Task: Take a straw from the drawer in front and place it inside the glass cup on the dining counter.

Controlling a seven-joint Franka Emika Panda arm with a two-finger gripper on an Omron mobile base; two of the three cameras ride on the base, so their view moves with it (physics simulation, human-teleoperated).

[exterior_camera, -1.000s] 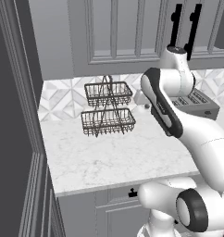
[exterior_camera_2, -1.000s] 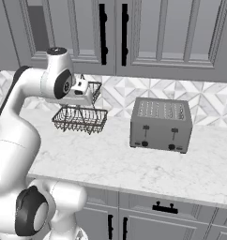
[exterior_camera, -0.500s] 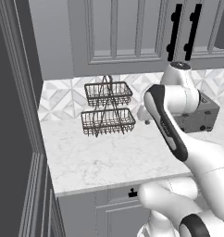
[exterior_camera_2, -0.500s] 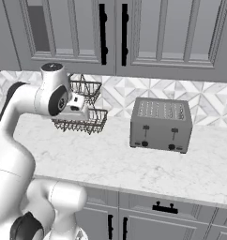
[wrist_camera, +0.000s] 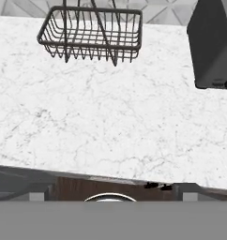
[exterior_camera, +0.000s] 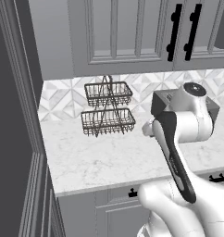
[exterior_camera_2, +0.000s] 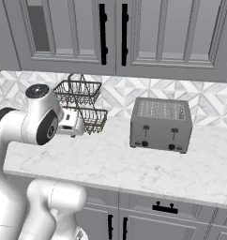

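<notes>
In the left base view, the surface [exterior_camera: 109,157] is a white marble-look slab with faint grey veins, backed by diamond-patterned tiles. A two-tier basket [exterior_camera: 107,111] of thin dark wire stands on it near the wall. My own white arm covers most of the boxy grey toaster [exterior_camera: 161,102]. Under the slab's edge the drawer [exterior_camera: 219,177] shows only a short black bar handle, and it is shut flush.

In the right base view the toaster shows whole: brushed grey, slotted on top, small knobs in front. The drawer's panelled grey front sits closed below it, so its inside is hidden. The tool [exterior_camera_2: 72,125] hangs just in front of the basket's lower tier, its fingers behind the arm. I cannot tell how wide it stands or whether it holds anything.

In the hand view I look down on the veined marble, with the basket's lower tier at top and the toaster cut off at right. Small black marks along the dark lower band are too blurred to identify.
</notes>
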